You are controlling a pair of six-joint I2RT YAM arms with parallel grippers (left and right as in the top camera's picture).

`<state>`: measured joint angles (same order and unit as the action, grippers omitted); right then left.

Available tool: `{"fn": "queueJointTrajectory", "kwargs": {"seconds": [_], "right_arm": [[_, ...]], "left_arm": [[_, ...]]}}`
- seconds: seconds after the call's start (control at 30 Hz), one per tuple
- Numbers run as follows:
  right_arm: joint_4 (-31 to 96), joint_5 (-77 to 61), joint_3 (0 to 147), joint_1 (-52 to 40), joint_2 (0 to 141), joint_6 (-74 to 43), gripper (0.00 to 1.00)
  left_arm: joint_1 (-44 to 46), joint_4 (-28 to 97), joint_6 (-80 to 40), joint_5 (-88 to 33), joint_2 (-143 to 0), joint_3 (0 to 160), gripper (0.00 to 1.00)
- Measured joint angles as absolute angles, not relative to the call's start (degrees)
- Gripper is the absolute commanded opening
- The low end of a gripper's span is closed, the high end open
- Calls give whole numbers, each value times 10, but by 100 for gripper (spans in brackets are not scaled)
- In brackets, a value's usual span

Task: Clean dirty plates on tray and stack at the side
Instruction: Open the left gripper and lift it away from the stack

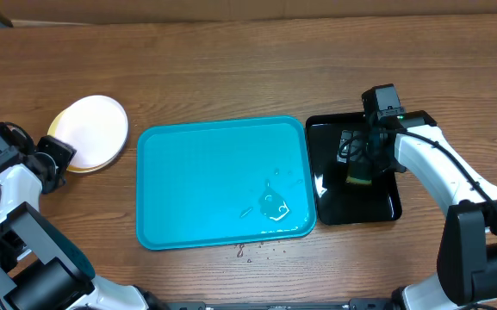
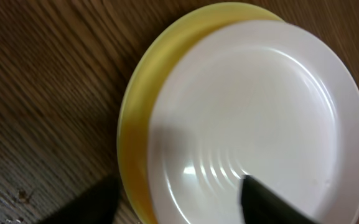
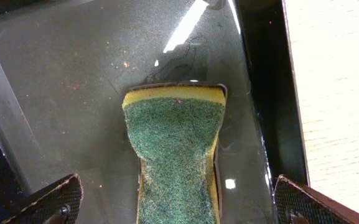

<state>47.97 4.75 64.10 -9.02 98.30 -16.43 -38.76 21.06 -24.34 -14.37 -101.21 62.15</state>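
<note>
The plates are stacked on the table left of the tray: a white plate (image 1: 93, 125) (image 2: 260, 118) lies on a pale yellow one (image 1: 69, 164) (image 2: 135, 124). A third plate does not show. The turquoise tray (image 1: 196, 189) holds no plates, only a small wet patch (image 1: 274, 207). My left gripper (image 1: 54, 159) (image 2: 179, 205) is open at the stack's near edge, one finger over the white plate and one beside the stack. My right gripper (image 1: 356, 155) (image 3: 179, 211) is open over the black tray, its fingers apart on either side of a green and yellow sponge (image 1: 358, 176) (image 3: 176, 149).
The glossy black tray (image 1: 377, 207) (image 3: 61, 74) sits right of the turquoise tray, touching it. Small crumbs (image 1: 248, 250) lie on the table in front of the turquoise tray. A cardboard wall runs along the far edge.
</note>
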Motion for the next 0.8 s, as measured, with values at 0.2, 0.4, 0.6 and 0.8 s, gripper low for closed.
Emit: {"fn": "queueJointTrajectory", "kwargs": {"seconds": [0.2,0.4,0.6,0.8], "right_arm": [[479,47,641,-90,983,-164,100],[479,48,641,-90,983,-164,100],[479,48,641,-90,983,-165,100],[479,47,641,-90,983,-164,100]], "left_arm": [[-390,219,-241,-229,-1012,630,98],[-355,253,-229,-287,-969,638,100],[-246,284,-161,-296,-864,645,100],[-171,301,-133,-252,-828,649,100]]}}
